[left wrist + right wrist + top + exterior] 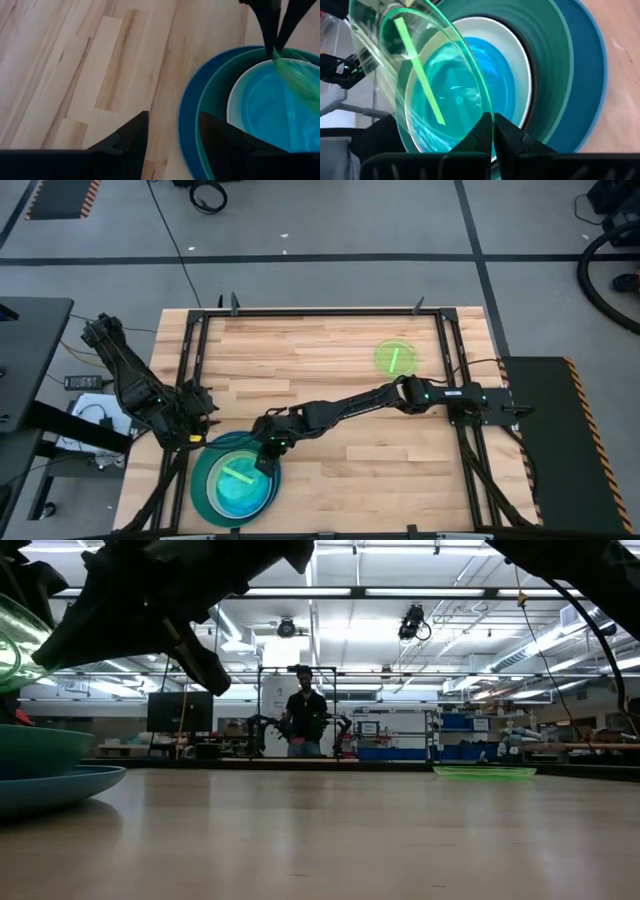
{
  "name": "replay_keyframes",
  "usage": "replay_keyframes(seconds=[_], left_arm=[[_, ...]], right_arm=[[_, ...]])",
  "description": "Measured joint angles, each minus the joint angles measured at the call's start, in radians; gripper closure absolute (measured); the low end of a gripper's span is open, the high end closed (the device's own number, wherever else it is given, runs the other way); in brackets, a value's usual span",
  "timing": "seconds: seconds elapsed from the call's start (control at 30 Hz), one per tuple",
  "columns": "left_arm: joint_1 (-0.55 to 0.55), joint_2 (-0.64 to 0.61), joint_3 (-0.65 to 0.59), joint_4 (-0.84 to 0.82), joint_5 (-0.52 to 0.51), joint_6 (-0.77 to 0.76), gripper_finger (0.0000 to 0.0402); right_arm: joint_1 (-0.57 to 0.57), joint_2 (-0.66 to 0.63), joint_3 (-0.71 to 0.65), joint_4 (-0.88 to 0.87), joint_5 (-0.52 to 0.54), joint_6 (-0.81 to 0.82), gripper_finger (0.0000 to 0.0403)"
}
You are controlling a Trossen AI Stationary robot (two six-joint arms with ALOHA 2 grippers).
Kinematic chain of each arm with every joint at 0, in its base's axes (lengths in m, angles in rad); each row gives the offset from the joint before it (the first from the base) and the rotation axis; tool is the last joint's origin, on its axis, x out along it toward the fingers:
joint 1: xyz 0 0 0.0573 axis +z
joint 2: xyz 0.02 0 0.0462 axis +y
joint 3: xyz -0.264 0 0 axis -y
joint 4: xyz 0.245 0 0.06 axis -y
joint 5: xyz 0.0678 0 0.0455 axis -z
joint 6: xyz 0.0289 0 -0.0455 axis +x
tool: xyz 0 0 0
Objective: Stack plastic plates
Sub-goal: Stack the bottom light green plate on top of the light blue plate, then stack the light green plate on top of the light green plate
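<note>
A stack of plates sits near the table's front left corner. A large blue plate (197, 485) is at the bottom, then a teal one (547, 50), a white one (517, 57) and cyan translucent ones (487, 75). My right gripper (268, 460) is over the stack's far right side, shut on a lime green translucent plate (435, 75). A second lime green plate (395, 358) lies flat on the table at the far right. My left gripper (172, 135) hangs open just behind the stack, touching nothing. My right gripper pinches the lime plate's rim (489, 111) between its two fingers, at the edge nearest the arm. The fingers slant down from the table's right side. The plate stands steeply tilted over the stack; I cannot tell whether its far edge touches the cyan plates.
A black frame (320, 313) runs round the wooden table top. The middle and near right of the table are bare wood. A person (305, 720) stands far off in the room behind the table.
</note>
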Motion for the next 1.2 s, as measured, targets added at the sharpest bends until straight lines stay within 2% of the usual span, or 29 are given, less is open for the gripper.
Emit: replay_keyframes(seconds=[0.37, 0.53, 0.7, 0.87, 1.0, 1.07, 1.1, 1.2], left_arm=[[0.000, 0.000, 0.000, 0.001, 0.000, 0.000, 0.0221], [0.000, 0.000, 0.000, 0.001, 0.000, 0.000, 0.0221], [0.000, 0.000, 0.000, 0.002, 0.000, -0.003, 0.0221], [0.000, 0.000, 0.000, 0.002, 0.000, -0.007, 0.0221], [0.000, 0.000, 0.000, 0.002, 0.000, -0.007, 0.0221], [0.000, 0.000, 0.000, 0.002, 0.000, -0.007, 0.0221], [0.000, 0.000, 0.000, 0.002, 0.000, -0.007, 0.0221], [0.000, 0.000, 0.000, 0.002, 0.000, -0.011, 0.0221]], right_arm=[[0.003, 0.000, -0.012, -0.013, -0.026, -0.041, 0.0368], [0.004, 0.000, -0.012, -0.016, -0.055, -0.052, 0.0336], [0.002, 0.000, -0.012, -0.012, -0.059, -0.070, 0.0282], [0.002, 0.000, -0.012, -0.012, -0.167, -0.071, 0.0236], [-0.006, 0.000, -0.012, -0.037, -0.123, -0.017, 0.0220], [-0.011, 0.000, -0.012, -0.042, -0.200, -0.016, 0.0219], [-0.012, 0.000, -0.012, -0.042, -0.207, -0.009, 0.0218], [-0.014, -0.003, -0.010, -0.092, -0.134, 0.026, 0.0220]])
